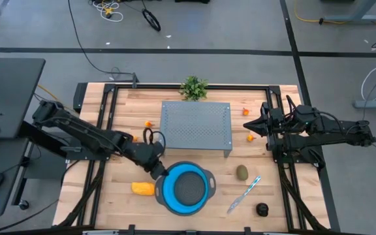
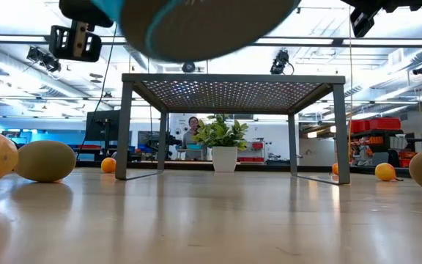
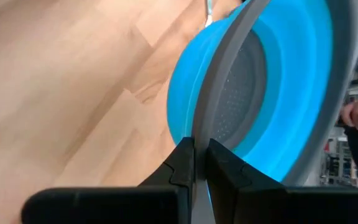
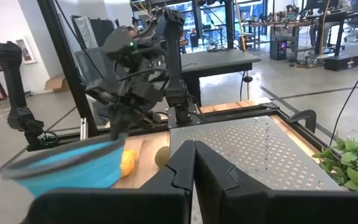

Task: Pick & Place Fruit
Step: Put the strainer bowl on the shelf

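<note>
Two matte-black, multi-jointed robot arms are showing off chunky, boxy links and rounded joint housings, with thin black cables looping along their segments. The left end effector [image 3: 195, 163] is ending in two angular dark fingers [image 3: 180, 167] with wedge-shaped tips, and the right end effector [image 4: 194, 163] is wearing the same pointed black pair. A small green indicator light is glowing on the left arm's wrist housing [image 4: 129, 45].

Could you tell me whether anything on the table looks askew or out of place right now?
The blue colander is odd: the left tool pinches its rim, holding it tilted off the table, as the low view shows. The fruit is scattered.
</note>
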Tool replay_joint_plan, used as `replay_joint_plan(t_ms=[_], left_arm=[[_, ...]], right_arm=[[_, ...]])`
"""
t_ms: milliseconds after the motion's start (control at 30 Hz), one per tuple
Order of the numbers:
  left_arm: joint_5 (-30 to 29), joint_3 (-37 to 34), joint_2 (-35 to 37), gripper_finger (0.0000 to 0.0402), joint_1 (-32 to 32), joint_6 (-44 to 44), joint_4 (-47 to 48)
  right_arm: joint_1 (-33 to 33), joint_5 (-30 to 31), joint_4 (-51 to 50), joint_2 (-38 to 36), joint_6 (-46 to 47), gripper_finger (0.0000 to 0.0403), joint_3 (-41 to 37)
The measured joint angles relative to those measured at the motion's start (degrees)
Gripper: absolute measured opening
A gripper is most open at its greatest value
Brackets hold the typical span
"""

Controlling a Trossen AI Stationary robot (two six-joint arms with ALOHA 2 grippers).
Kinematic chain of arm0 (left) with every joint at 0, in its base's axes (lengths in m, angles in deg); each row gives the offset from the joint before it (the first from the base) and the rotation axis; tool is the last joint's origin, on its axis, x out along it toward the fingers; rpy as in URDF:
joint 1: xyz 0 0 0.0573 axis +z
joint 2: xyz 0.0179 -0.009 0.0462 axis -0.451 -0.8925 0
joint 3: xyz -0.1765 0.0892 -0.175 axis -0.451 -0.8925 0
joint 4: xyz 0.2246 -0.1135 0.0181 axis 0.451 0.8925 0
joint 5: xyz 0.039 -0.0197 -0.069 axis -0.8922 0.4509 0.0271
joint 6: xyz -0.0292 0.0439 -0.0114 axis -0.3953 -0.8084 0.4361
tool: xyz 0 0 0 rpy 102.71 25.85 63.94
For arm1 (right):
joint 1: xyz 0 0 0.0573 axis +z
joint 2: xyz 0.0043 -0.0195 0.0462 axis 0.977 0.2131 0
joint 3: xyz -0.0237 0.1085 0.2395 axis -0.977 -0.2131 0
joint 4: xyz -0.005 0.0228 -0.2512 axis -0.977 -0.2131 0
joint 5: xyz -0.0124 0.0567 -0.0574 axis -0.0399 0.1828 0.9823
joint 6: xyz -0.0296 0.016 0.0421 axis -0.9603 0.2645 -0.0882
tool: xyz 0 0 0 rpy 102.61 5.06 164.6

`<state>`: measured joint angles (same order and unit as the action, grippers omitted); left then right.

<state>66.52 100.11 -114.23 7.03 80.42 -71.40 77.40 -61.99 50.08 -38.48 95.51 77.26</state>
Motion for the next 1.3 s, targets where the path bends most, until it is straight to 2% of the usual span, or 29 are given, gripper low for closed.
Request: replay_joint_plan(t_ms=[200, 533, 1000, 1300], left_arm=[[0.5, 0.0, 2.3, 0.0028, 2.2, -2.2, 2.3], [5.0, 0.0, 5.2, 0.0028, 5.4, -3.1, 3.2], [5.0, 0.0, 13.2, 0.0028, 11.4, -5.4, 5.8], [4.2, 9.7, 13.9, 0.0028, 16.0, -12.9, 21.4]], right_arm=[[0.0, 0.0, 0.0, 0.0, 0.0, 0.0015, 0.0], [0.0, 0.0, 0.7, 0.0, 0.0, 0.0015, 0.0], [0.0, 0.0, 1.7, 0.0, 0.0, 0.0015, 0.0], [0.0, 0.0, 1.7, 0.0, 0.0, 0.0015, 0.0]])
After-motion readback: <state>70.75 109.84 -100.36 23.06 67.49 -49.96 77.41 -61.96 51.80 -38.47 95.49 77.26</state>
